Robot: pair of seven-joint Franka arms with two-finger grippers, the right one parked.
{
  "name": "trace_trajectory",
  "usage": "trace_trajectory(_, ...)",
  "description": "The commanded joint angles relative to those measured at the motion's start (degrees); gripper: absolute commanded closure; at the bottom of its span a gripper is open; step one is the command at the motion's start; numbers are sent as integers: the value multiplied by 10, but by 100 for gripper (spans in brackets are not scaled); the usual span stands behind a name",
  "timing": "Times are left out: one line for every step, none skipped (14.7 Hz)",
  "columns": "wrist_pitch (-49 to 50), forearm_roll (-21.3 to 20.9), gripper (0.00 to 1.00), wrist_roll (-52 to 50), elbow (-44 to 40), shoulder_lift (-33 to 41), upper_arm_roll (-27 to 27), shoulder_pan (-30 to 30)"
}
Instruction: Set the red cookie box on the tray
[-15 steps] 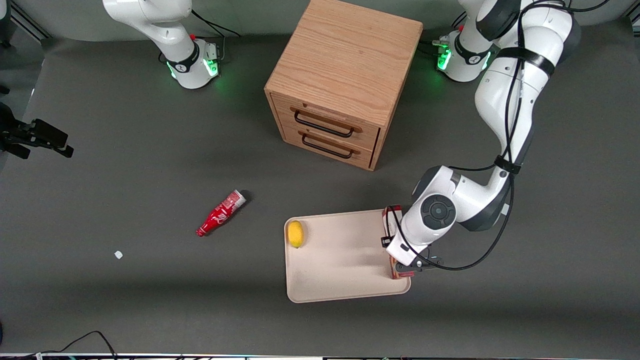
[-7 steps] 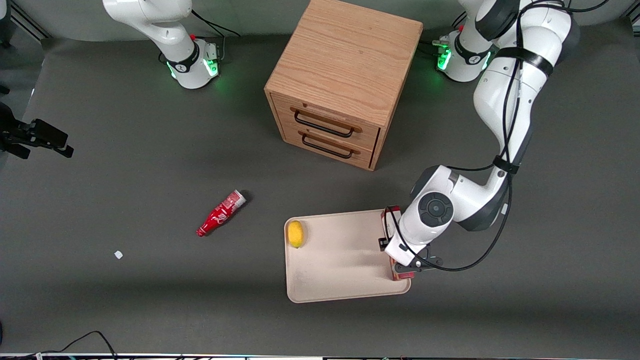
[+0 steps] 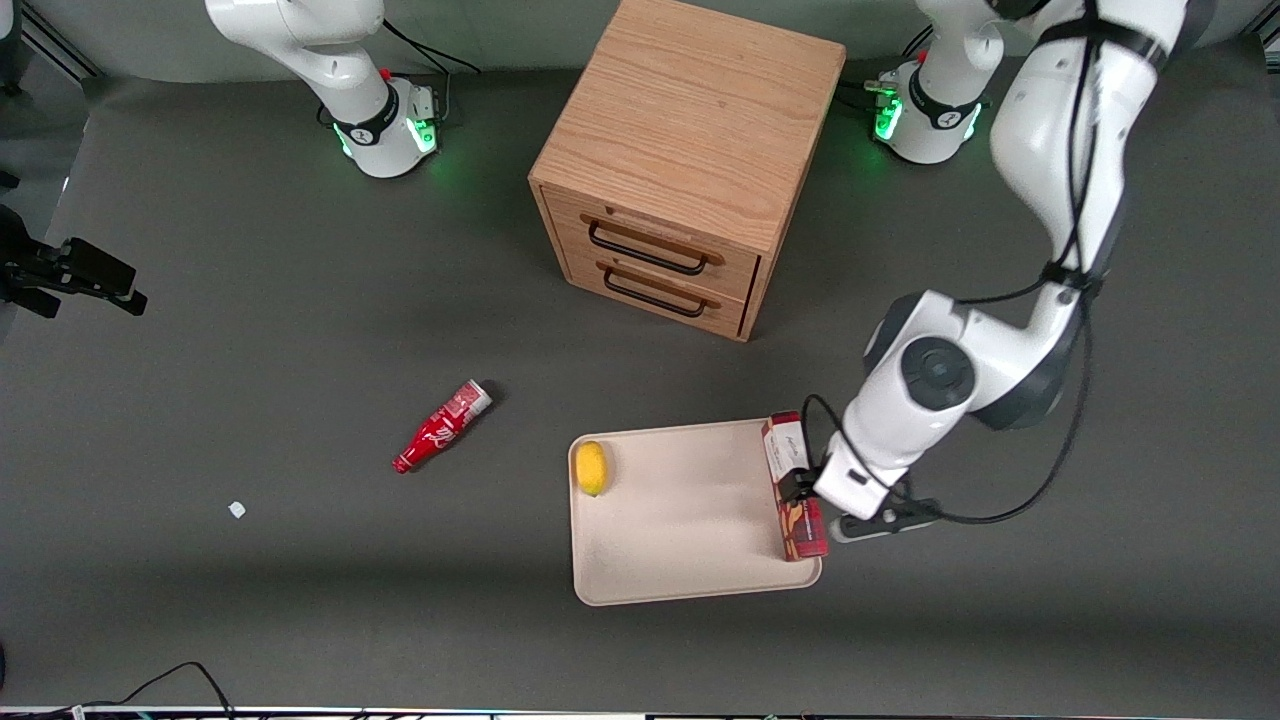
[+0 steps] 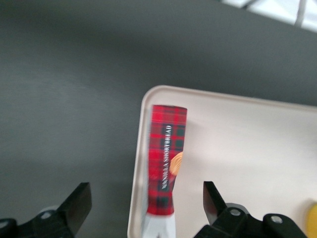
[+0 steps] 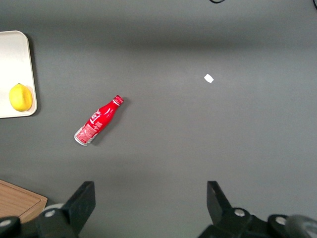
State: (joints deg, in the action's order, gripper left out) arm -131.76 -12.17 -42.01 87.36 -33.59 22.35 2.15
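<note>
- Here, in the front view, the red cookie box [image 3: 797, 486] lies along the edge of the tray [image 3: 680, 520] toward the working arm's end of the table, a lemon [image 3: 592, 467] at the tray's edge toward the parked arm's end. The gripper [image 3: 812, 492] is over the box, its height above it unclear.
- In the left wrist view, the gripper [image 4: 146, 203] has its fingers [image 4: 77, 204] spread wide, clear of the box [image 4: 166, 161], which rests on the tray [image 4: 247, 148] against its rim.
- In the right wrist view, a red soda bottle [image 5: 97, 120] lies on the table near the tray's corner [image 5: 15, 59].

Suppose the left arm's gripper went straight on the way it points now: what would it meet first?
Probably the red cookie box, lying along the tray edge below the open gripper; its height above it is unclear.
</note>
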Motion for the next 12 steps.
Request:
trace_trajectory(60,100,0,22,78,127,4,-50)
trace_trajectory(101,129,0,58,78,156,4,-70)
trace_trajectory(147,142,0,106,78,184,4,-91)
trace_trajectory(189,143,0,153,78,207,4,-109)
trace_trajectory(228,143,0,192,78,229,4,-128)
trace_trajectory(263,143,0,221,77,249,4,-146)
trace_trajectory(295,141,0,252,77,268,3,-162)
trace_trajectory(323,140,0,288,77,286,2,-175)
trace_trajectory(347,137,0,320,79,301,-1,-184)
trace_trajectory(367,136,0,347,79,315,-3,-195)
trace_trajectory(385,136,0,374,83,330,-10,-204)
trace_trajectory(394,136,0,401,94,348,-17,-213)
